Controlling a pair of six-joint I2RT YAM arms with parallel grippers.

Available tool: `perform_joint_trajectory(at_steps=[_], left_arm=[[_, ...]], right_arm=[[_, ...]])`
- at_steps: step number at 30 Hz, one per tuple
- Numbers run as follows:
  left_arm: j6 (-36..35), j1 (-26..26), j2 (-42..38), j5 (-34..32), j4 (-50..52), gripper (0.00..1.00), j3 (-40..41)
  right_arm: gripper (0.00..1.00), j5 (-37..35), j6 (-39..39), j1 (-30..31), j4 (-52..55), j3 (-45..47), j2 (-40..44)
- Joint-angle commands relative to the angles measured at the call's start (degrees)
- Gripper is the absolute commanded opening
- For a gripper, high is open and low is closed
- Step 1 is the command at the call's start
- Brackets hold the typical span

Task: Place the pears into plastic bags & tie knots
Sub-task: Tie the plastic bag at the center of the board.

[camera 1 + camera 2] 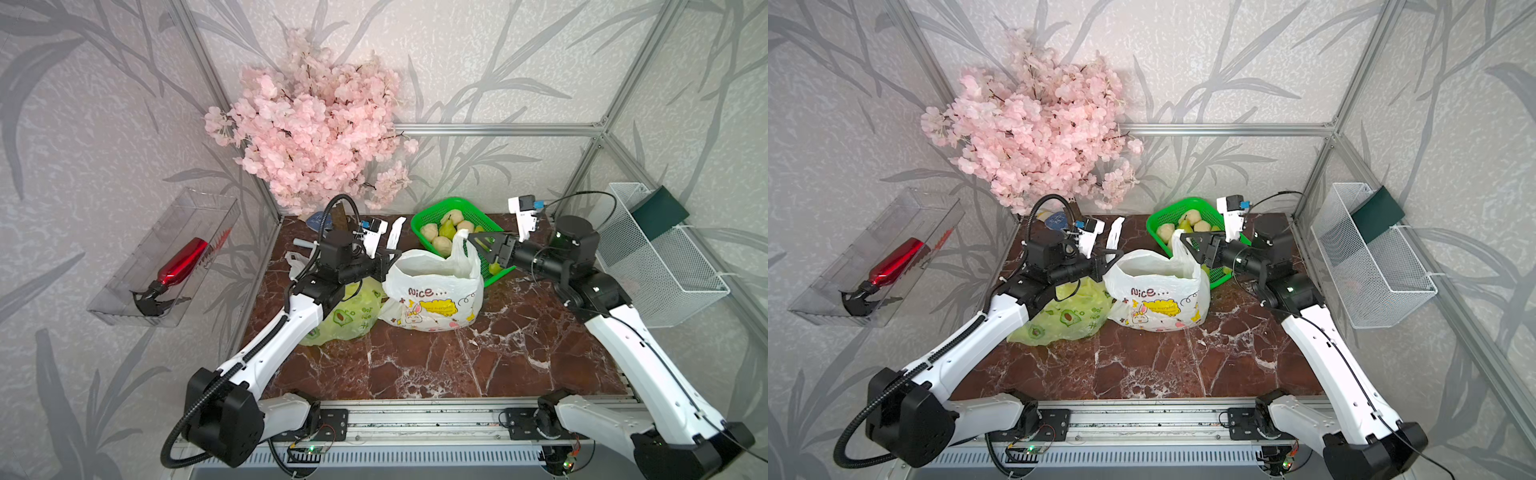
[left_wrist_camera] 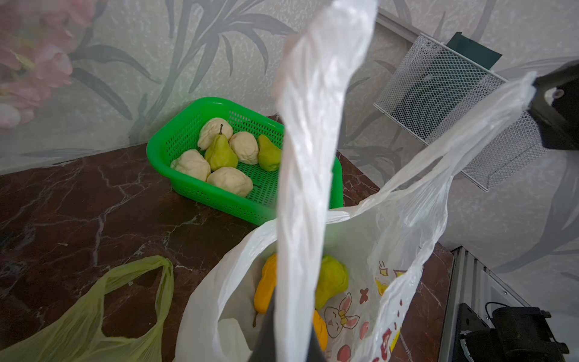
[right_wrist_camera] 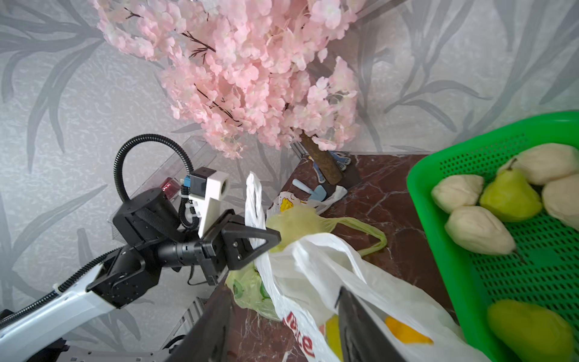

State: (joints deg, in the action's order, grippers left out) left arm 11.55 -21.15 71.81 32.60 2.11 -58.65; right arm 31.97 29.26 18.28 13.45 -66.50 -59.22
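At least three glossy green pears [image 2: 220, 152] are counted in a green plastic basket [image 2: 175, 138]; more fruit is half-hidden in one white rabbit-print bag [image 1: 432, 299], its handle clamped by the left gripper [image 3: 269, 238], the right gripper [image 1: 482, 249] parted.

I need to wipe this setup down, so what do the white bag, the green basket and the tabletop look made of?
White bag: thin crinkly plastic film, semi-translucent. Green basket: rigid glossy moulded plastic, perforated walls. Tabletop: polished red-brown marble look with white veins; possibly a printed surface.

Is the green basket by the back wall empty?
No, at least three green pears and four pale fruits lie in the green basket.
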Motion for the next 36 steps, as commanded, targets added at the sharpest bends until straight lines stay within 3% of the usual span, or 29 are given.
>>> perform_joint_trajectory(at_steps=[1,4,8,12,16,18,23,26,29,31,36], left_arm=[[0.7,0.7,0.3,0.9,2.3,0.0,-3.0],[0.7,0.7,0.3,2.7,2.3,0.0,-3.6],[0.5,0.7,0.5,4.3,3.3,0.0,-3.8],[1.1,0.7,0.4,5.5,3.5,0.0,-3.7],[1.5,0.6,0.4,7.8,4.3,0.0,-4.0],[1.3,0.6,0.4,8.7,5.2,0.0,-4.4],[-0.5,0.7,0.9,11.0,9.7,0.0,-6.0],[-1.2,0.7,1.2,13.0,11.5,0.0,-6.9],[-3.1,0.7,2.7,13.7,15.9,0.0,-9.5],[-5.1,0.6,4.7,14.5,19.8,0.0,-12.1],[-8.8,0.0,13.1,20.2,27.4,0.0,-19.6]], right_arm=[[0.61,-3.1,-5.3,-1.5,-1.3,5.4,3.7],[0.69,-5.8,-10.4,-2.4,-1.6,9.9,5.8],[0.75,-4.4,-11.9,-2.1,-11.3,16.0,4.2],[0.77,-7.6,-16.8,2.6,-16.8,17.2,-0.3],[0.76,-15.6,-22.9,7.7,-21.5,17.1,-5.4],[0.72,-19.0,-24.7,8.7,-22.6,16.2,-8.0],[0.49,-24.2,-29.4,11.5,-26.8,15.3,-11.7],[0.24,-24.7,-31.8,12.6,-26.3,14.3,-12.9],[0.05,-24.3,-34.3,12.9,-23.5,13.4,-12.1],[0.0,-24.5,-37.0,13.9,-20.6,12.6,-10.9],[0.0,-27.0,-46.6,19.9,-13.3,9.7,-9.5]])
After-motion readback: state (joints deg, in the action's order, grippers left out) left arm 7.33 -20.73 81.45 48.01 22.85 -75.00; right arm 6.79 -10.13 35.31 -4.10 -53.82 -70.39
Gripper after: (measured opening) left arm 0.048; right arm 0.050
